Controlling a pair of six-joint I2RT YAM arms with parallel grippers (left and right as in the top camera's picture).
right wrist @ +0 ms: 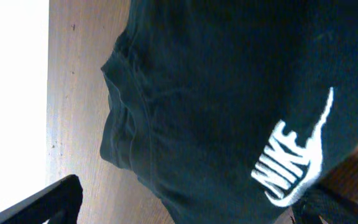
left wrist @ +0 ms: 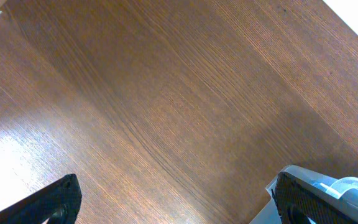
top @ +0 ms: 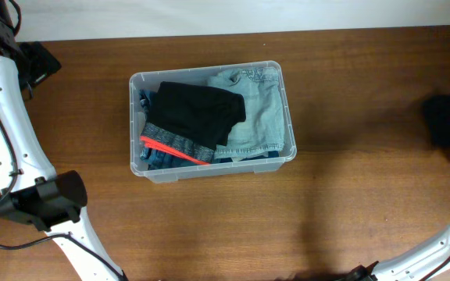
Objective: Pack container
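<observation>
The surface (top: 350, 94) was dark brown wood with a fine, straight grain, seen most clearly in the left wrist view as long parallel streaks under a soft sheen. On it, a little left of the middle and nearer the far edge, stood the container (top: 233, 166), between the two arms and touching neither. It was a rectangular bin of clear plastic with rounded corners and a rolled rim that caught the light as a pale outline. Its walls were thin enough for the clothes to show through as blurred colour.

It was already well filled with folded cloth. A matt black garment (top: 198, 109) lay on top across the left and middle. Its lower edge ended in a speckled grey band (top: 174, 140) trimmed with a bright orange strip (top: 170, 150). To the right lay pale blue denim (top: 264, 109), faded and slightly rumpled, with stitched seams near the far wall. Darker blue cloth (top: 156, 160) peeked out at the near left corner.

The left arm (top: 6, 140) was smooth white casing with black joints. Its left fingers (left wrist: 58, 202) were flat, black and spread wide, released, with bare wood and a corner of the bin below them.

The right fingers (right wrist: 48, 202) were likewise released and far apart, hanging over a soft black jersey garment (right wrist: 229, 93) that lay creased on the surface. It had a stitched hem and a white printed Nike logo (right wrist: 291, 162).
</observation>
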